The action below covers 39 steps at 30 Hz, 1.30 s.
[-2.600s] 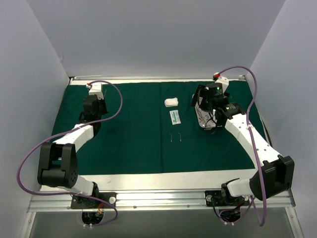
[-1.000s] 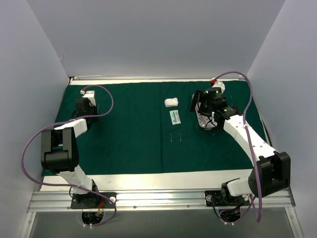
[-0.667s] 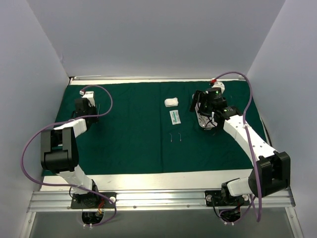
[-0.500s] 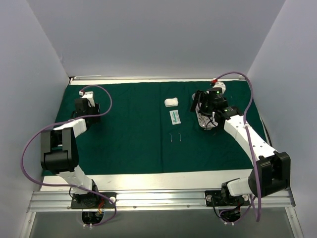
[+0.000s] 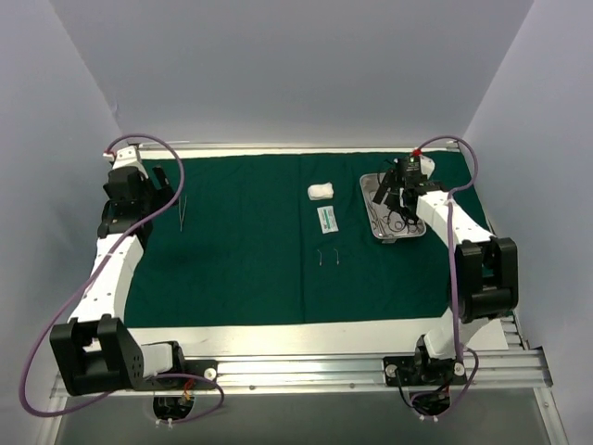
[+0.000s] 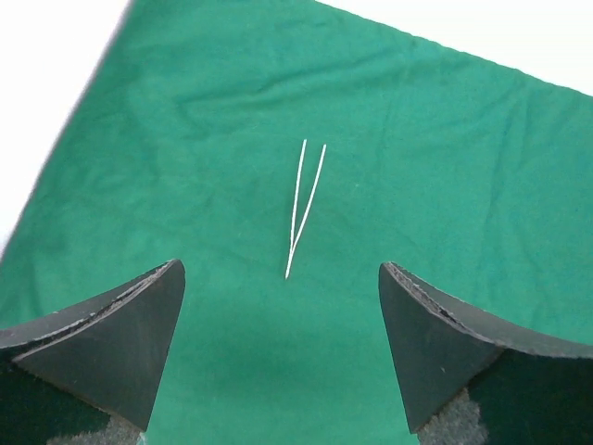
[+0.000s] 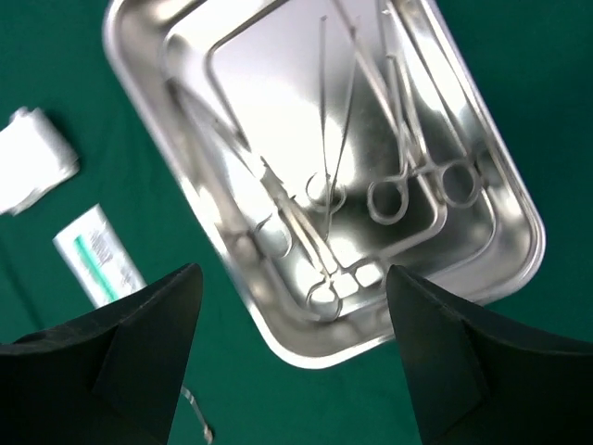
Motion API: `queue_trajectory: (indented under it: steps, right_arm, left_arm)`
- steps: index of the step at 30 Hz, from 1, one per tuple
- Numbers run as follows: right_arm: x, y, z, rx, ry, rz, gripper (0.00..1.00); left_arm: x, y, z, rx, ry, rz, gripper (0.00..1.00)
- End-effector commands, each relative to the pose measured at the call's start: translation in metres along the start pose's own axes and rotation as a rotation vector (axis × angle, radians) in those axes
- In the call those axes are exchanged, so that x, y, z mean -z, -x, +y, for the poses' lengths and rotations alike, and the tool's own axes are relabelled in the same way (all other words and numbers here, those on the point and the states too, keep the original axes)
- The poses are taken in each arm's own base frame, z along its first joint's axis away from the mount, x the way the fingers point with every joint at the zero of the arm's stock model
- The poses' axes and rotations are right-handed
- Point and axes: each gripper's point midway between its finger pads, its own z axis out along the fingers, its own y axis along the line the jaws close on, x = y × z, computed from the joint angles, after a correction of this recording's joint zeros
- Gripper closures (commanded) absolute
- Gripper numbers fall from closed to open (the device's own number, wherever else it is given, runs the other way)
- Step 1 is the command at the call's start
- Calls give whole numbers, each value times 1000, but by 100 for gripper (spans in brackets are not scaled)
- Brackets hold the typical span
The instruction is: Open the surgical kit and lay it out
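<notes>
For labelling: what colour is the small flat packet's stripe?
Green, on the small white flat packet; clearest in right wrist view.

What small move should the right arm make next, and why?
Probably lower the right gripper onto a ring-handled instrument in the steel tray. It hangs open above the tray, instruments lie inside, and the tweezers, gauze and packet already lie on the drape.

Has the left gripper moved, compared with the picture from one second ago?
Yes. In the top view the left gripper has drawn back leftward, farther from the white gauze, toward the drape's left edge.
</notes>
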Motion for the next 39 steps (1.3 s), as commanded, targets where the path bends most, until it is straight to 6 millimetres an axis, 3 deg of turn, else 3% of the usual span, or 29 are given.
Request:
queue_trajectory:
  steps: [1, 2, 3, 4, 5, 8, 10, 14, 24, 39]
  right_arm:
    - [-12, 18, -9, -58, -65, -10, 27]
    - [-17, 22, -14, -71, -84, -10, 28]
    - [-37, 21, -23, -86, -130, 14, 35]
    - [-36, 27, -20, -90, -122, 1, 35]
    - [-40, 27, -24, -94, -139, 8, 38]
    - [-62, 29, -32, -98, -180, 35, 43]
    - [-70, 30, -38, -102, -195, 53, 52]
    - [-90, 33, -38, -90, -203, 92, 55]
    - [-108, 30, -28, -60, -160, 150, 56]
    - [-136, 9, -38, -9, -212, 239, 64]
  left_arm:
    - [22, -22, 11, 42, 84, 68, 6]
    - [26, -25, 10, 38, 86, 70, 6]
    - [37, -34, 0, -6, 68, 76, 6]
    - [37, -33, 2, -7, 80, 73, 6]
    - [41, -39, -9, -43, 59, 79, 5]
    - [49, -48, -20, -135, 57, 80, 5]
    - [52, -51, -26, -166, 41, 66, 5]
    - [50, -51, -28, -179, 36, 62, 5]
    - [49, -50, -35, -192, 17, 64, 5]
    - [50, -53, -40, -202, -1, 68, 5]
